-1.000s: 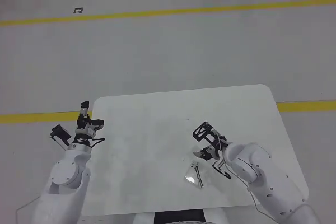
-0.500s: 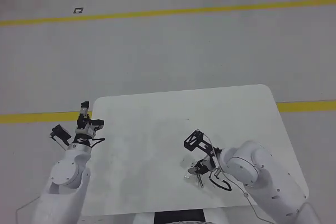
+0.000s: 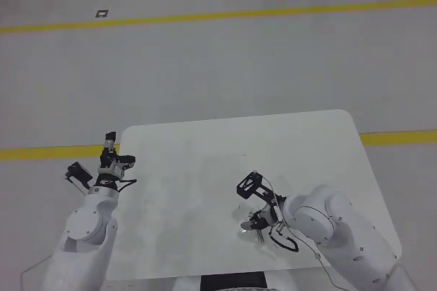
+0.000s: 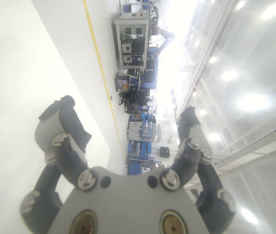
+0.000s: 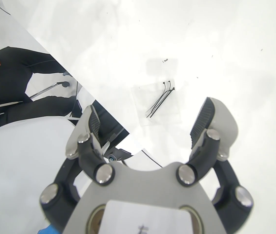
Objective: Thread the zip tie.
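Several black zip ties [image 5: 161, 98] lie bundled inside a small clear plastic bag [image 5: 174, 113] on the white table [image 3: 204, 160], close to its front edge. My right gripper [image 5: 150, 120] hovers well above the bag, open, with nothing between its ribbed pads [image 5: 202, 118]. From above, the right gripper [image 3: 258, 216] covers most of the bag [image 3: 246, 230]. My left gripper [image 3: 109, 149] is held off the table's left edge, open and empty, with its fingertips [image 4: 66, 103] pointing away across the room.
The table's front edge [image 5: 84, 88] runs close beside the bag. A thin cable [image 5: 152, 159] trails off that edge near the right gripper. Bare tabletop stretches across the middle and back of the table.
My right gripper has swung left and toward the front edge, from beside the bag to over it. The left arm has not moved.
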`<action>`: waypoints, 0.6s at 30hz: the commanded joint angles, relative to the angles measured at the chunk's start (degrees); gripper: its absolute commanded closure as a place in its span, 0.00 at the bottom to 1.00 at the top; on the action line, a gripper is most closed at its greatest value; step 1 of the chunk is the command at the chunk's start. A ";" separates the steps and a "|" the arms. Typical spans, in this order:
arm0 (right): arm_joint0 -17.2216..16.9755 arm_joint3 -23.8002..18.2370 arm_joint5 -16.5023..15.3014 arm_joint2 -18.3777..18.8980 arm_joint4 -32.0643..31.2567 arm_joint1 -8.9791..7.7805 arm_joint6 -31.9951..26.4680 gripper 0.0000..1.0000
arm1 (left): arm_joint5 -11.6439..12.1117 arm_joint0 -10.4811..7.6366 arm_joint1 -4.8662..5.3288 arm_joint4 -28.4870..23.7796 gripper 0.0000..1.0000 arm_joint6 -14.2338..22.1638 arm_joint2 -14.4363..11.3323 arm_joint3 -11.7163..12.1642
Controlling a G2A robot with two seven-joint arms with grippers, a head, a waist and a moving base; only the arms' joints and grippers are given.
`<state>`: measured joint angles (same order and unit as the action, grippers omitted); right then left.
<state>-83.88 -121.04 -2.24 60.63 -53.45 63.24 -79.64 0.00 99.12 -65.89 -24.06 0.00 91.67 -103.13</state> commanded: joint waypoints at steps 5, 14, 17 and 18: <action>-0.49 -0.04 9.39 -5.74 -9.55 -0.45 0.00 0.00 | 0.00 0.00 0.00 0.00 0.00 0.00 0.00 0.00; 2.65 -0.46 19.14 -11.15 -9.86 -1.40 0.00 0.00 | 0.00 0.00 0.00 0.00 0.00 0.00 0.00 0.00; 2.80 -0.79 19.39 -11.37 -9.98 -1.52 0.00 0.00 | 0.00 0.00 0.00 0.00 0.00 0.00 0.00 0.00; 2.80 -0.79 19.39 -11.37 -9.98 -1.52 0.00 0.00 | 0.00 0.00 0.00 0.00 0.00 0.00 0.00 0.00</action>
<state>-81.06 -121.86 17.22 49.23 -63.44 61.70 -79.64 0.00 99.12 -65.89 -24.06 0.00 91.67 -103.13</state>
